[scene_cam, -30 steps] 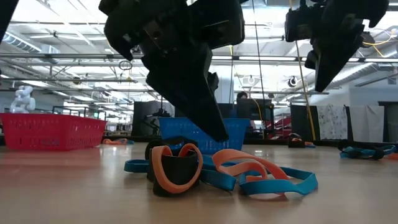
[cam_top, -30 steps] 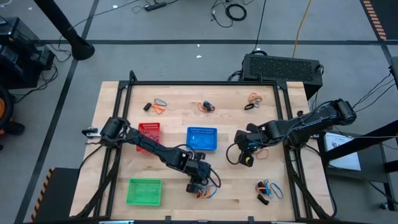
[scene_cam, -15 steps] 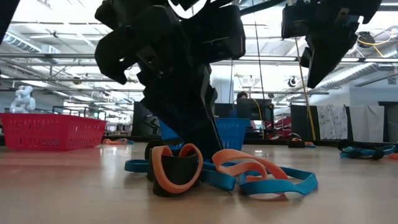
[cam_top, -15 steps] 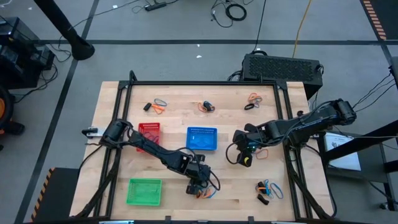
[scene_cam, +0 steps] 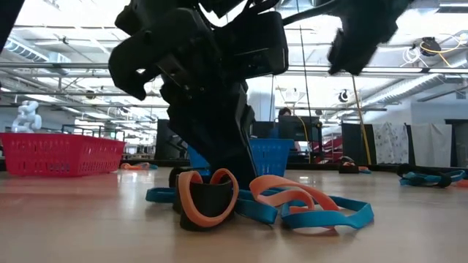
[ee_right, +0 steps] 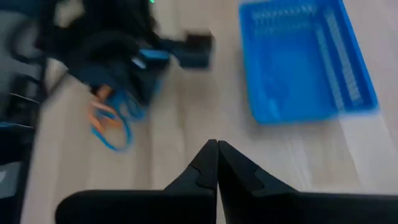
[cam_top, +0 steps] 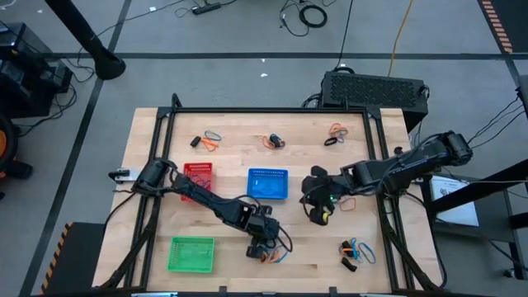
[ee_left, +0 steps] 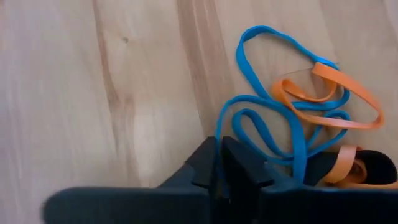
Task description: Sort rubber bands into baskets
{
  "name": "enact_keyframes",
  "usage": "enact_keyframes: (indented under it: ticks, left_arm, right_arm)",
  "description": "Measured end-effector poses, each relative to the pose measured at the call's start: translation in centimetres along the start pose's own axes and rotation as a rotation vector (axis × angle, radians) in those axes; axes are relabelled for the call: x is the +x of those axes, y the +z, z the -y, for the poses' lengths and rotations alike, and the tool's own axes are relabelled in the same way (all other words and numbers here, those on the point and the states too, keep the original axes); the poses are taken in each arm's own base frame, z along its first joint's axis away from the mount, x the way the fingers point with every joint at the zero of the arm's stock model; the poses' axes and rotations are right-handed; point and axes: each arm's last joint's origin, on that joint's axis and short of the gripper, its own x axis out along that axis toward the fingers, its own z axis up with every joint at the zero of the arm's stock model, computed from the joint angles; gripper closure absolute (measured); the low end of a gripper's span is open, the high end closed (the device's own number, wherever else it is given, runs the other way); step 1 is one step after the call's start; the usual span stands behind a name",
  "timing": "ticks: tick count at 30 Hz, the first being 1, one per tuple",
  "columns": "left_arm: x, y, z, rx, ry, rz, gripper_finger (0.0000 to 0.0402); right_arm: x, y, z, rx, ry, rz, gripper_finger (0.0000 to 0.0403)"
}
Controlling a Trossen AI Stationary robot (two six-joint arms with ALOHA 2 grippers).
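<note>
At the near edge of the desk [cam_top: 231, 124], the left gripper [cam_top: 262, 247] is down on a tangle of rubber bands [cam_top: 272, 256]. The left wrist view shows its fingers [ee_left: 239, 174] brought almost together over a blue band [ee_left: 249, 121]. The strand appears to pass between them, so the grip is judged to be on this band, though a firm hold cannot be confirmed. Orange bands [ee_left: 329, 93] and a black band [ee_left: 376, 162] lie tangled with it.

The green basket [cam_top: 191, 253] sits near the same edge, to the left of the gripper. No bands can be made out in it. A second small pile [cam_top: 355, 252] lies at the near right corner.

Mid-desk, the blue basket [cam_top: 268, 184] and the red basket [cam_top: 198, 173] stand side by side with a gap between them. Both appear empty, although the mesh may hide thin bands. The right gripper [cam_top: 318, 213] hangs above the desk just right of the blue basket, fingers fully closed and holding nothing visible. One loop [cam_top: 346, 202] lies on the desk beside it.

Along the far edge, three further piles remain: left [cam_top: 206, 140], centre [cam_top: 274, 141] and right [cam_top: 334, 132].

Assessment: sorting is at an early stage. No basket visibly holds a band, and all five piles remain to be cleared. The blue band under the left gripper is judged bound for the blue basket.
</note>
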Motion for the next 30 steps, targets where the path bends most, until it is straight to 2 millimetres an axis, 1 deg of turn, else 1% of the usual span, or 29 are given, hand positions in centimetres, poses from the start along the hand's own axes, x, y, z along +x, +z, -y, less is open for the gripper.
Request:
enact_keyframes:
  ticks: [2,7,11,14,20,22,24,28,30]
  left_arm:
    - [0.0,0.1,0.0,-0.018,-0.003,0.012,0.0393]
    - [-0.1,0.5,-0.1,-0.048,-0.006,0.050,0.0395]
    - [-1.3,1.3,-0.4,-0.050,0.010,0.091,0.0397]
    - [-2.5,1.4,-0.7,-0.059,0.028,0.078,0.0398]
    - [-6.3,1.9,-0.7,-0.065,0.045,0.071,0.0399]
    - [-7.5,1.8,-0.6,-0.066,0.059,0.055,0.0400]
    - [-8.8,2.0,-0.6,-0.066,0.079,0.076,0.0400]
    - [-11.5,1.7,-0.9,-0.073,0.153,0.052,0.0400]
    - [-12.8,1.2,-1.0,-0.074,0.192,0.012,0.0400]
  right_arm:
    - [0.0,0.3,-0.3,-0.020,0.023,0.040,0.0403]
    - [0.0,0.6,-0.6,-0.025,0.037,0.067,0.0403]
    - [0.0,0.6,-0.5,-0.023,0.037,0.066,0.0403]
    - [-0.1,0.6,-0.6,0.002,0.046,0.069,0.0403]
    - [-0.1,0.8,-0.8,0.038,0.093,0.079,0.0403]
    - [-0.1,1.0,-0.9,0.040,0.111,0.101,0.0403]
    - [-0.2,1.3,-1.0,0.043,0.124,0.125,0.0403]
    - [-0.3,1.8,-1.2,0.055,0.148,0.175,0.0403]
    - [-0.3,1.9,-1.3,0.069,0.156,0.187,0.0403]
